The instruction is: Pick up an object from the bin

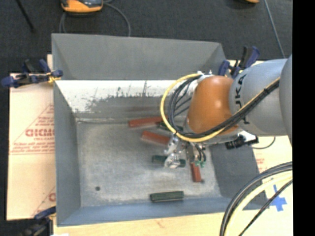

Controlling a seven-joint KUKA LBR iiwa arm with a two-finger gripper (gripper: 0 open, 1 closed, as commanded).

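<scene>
My gripper [173,159] is low in the middle right of the bin, under the arm's orange cover. A small dark green block [158,158] lies against its left side. Just to its right, a short red-brown bar [196,172] lies on the floor. Up and to the left of the gripper, a longer red-brown bar [155,137] lies at a slant. Whether anything sits in the gripper is hidden by its own metal parts.
Another red-brown bar [143,123] lies near the back wall. A dark green bar [166,196] rests by the front wall. The arm and its cables cover the bin's right side. The left half of the floor holds only a small dark speck.
</scene>
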